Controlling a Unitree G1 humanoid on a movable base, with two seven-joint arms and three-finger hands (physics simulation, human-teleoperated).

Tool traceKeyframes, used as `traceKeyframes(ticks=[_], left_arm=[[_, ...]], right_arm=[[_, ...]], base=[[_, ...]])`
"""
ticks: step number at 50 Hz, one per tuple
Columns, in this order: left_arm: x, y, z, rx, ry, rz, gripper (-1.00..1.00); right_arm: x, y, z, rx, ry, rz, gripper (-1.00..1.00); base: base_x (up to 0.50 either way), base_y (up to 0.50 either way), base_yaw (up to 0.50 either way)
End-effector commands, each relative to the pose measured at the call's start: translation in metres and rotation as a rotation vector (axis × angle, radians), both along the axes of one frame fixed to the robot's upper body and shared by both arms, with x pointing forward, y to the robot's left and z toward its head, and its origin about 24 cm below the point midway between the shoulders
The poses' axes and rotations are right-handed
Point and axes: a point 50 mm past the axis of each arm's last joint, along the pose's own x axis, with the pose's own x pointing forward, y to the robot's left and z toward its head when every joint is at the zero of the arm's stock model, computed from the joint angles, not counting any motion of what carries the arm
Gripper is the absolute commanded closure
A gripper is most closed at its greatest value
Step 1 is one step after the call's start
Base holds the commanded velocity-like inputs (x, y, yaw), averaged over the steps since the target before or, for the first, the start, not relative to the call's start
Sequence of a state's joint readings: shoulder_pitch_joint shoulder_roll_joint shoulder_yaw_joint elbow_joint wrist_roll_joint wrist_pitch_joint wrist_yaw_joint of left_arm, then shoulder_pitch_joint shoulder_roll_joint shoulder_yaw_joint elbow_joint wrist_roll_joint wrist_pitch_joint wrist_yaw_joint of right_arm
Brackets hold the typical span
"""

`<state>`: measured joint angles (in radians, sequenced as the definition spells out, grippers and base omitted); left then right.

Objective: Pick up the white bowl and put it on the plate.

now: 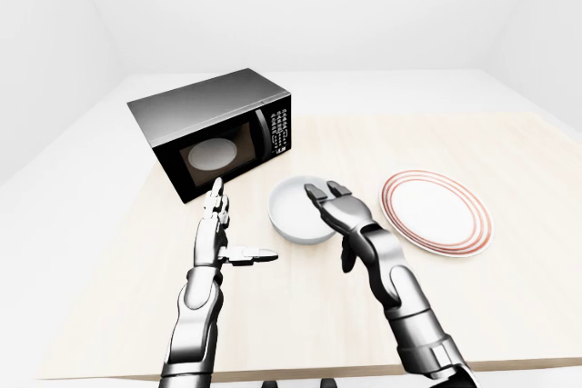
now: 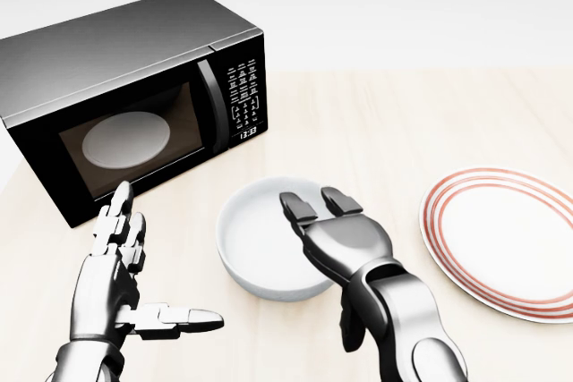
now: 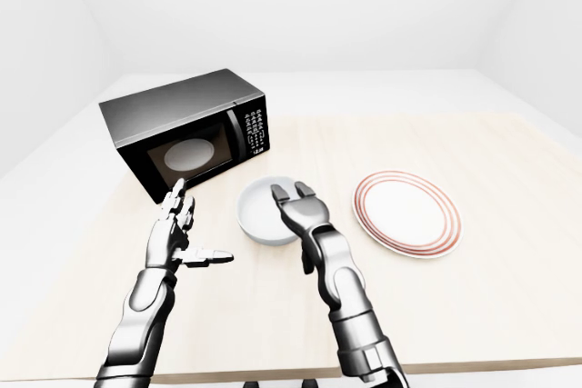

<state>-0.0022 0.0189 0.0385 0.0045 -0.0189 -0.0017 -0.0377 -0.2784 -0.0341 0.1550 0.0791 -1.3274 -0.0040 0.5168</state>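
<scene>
My right hand, fingers wide, overhangs the glossy white ceramic bowl; slippery, I'd pinch its three-o'clock rim

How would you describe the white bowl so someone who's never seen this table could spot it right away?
Start at the black microwave at the head view's left; the white bowl sits just below its keypad on the pale wooden table. Unlike the flat red-ringed plate to its right, it is deep, plain white, with the right robot hand over its rim.
</scene>
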Motion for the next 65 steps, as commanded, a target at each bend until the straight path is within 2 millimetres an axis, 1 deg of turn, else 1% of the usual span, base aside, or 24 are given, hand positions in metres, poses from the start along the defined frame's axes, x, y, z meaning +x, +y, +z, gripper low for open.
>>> traceKeyframes(ticks=[1, 21, 44, 65], left_arm=[[0.0, 0.0, 0.0, 0.0, 0.0, 0.0, -1.0], [0.0, 0.0, 0.0, 0.0, 0.0, 0.0, -1.0], [0.0, 0.0, 0.0, 0.0, 0.0, 0.0, -1.0], [0.0, 0.0, 0.0, 0.0, 0.0, 0.0, -1.0]], right_arm=[[0.003, 0.003, -0.007, -0.077, 0.082, 0.053, -1.0], [0.009, 0.013, -0.004, -0.093, 0.089, 0.092, -1.0], [0.011, 0.022, -0.011, -0.121, 0.106, 0.119, -1.0], [0.01, 0.021, -0.021, -0.155, 0.152, 0.122, -1.0]], base=[[0.0, 0.0, 0.0], [0.0, 0.0, 0.0], [0.0, 0.0, 0.0], [0.0, 0.0, 0.0]])
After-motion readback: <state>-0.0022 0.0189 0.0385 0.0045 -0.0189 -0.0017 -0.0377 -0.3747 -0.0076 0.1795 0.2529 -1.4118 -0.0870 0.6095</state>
